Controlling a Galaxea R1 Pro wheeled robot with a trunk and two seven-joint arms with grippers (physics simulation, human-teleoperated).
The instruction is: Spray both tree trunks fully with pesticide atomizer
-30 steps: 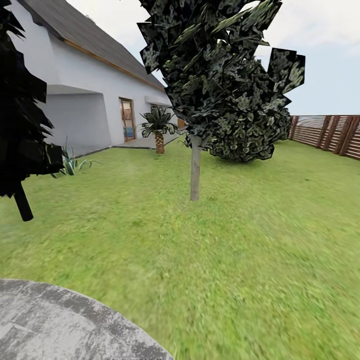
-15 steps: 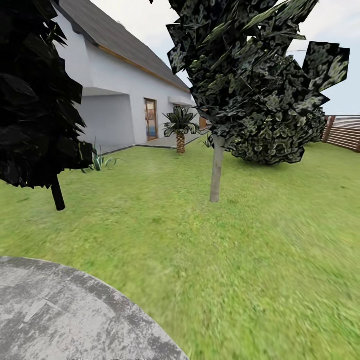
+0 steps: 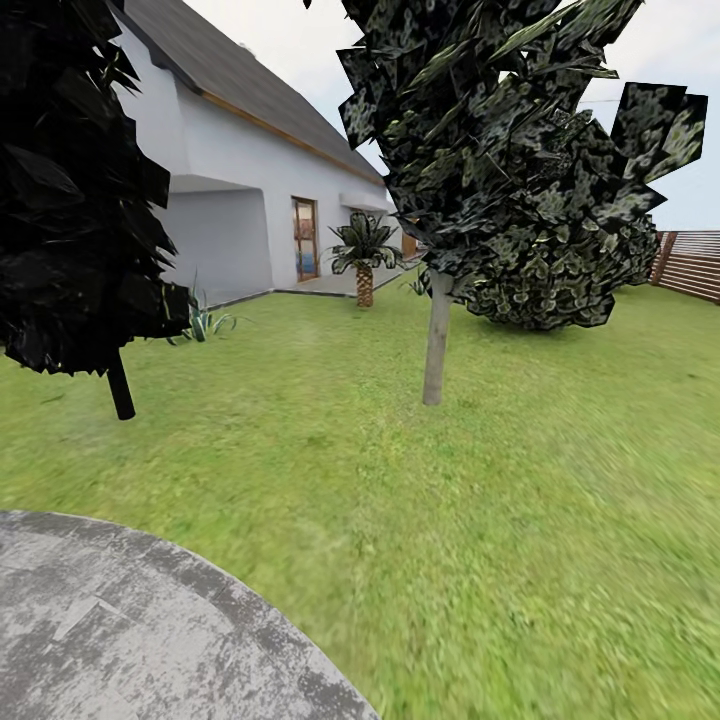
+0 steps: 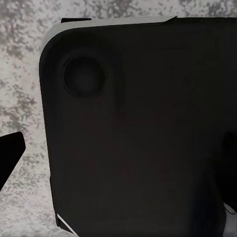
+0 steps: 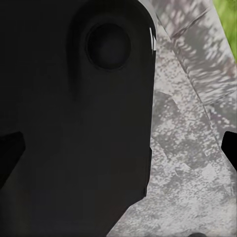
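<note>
The pesticide atomizer is out of view. In the head view a tree with a dark, blocky canopy stands mid-lawn; its tree trunk is a straight, bare grey-brown column, with no white specks that I can make out. My left gripper is open, its dark fingertips at the picture's edges, over a black panel of my own body. My right gripper is open too, fingertips wide apart, nothing between them.
A near-black thin-stemmed tree stands at left. A short palm and a white house are behind. A round bush and brown slat fence lie far right. Grey paving is underfoot; grass ahead.
The whole head picture has shifted right since a second ago, so the camera has turned left; over the last half second it has barely shifted. Nothing in the garden itself has moved.
</note>
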